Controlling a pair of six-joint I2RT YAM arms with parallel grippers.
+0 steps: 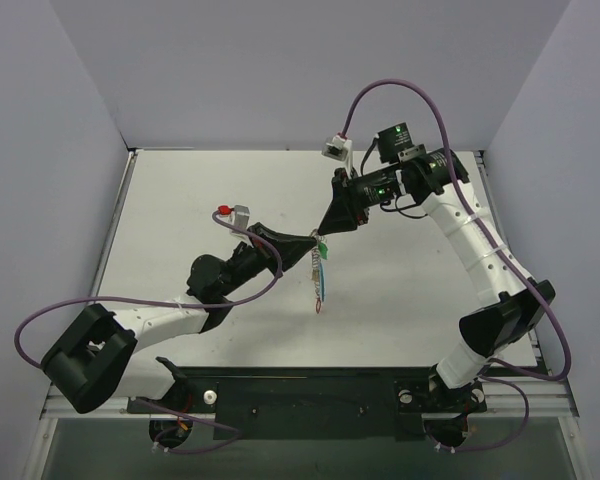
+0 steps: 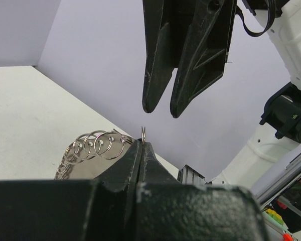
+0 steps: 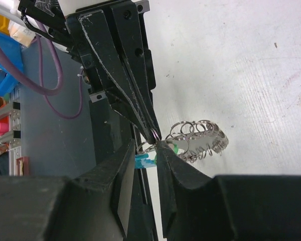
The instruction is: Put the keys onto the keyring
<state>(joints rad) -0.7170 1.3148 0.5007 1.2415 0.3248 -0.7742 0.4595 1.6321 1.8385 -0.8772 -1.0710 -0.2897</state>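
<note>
The left tool [image 2: 142, 145] was clenched on the keyring [image 2: 98, 145], pinching one small loop at its tip, probably to hold the ring steady in the air, clear of the desk [image 1: 400, 290], so the other arm could work on it. The rest of the coil hung freely below the grip. Its long axis ran roughly up and down, which the overhead view showed as a thin line trailing toward the near edge, free end lowest. A green key [image 1: 323, 250] sat near the top of the ring, just beside the pinch. To the right, the right tool [image 2: 165, 110] hovered just beyond the pinched loop, tips pointing at it, slightly parted and apparently grasping nothing.
</note>
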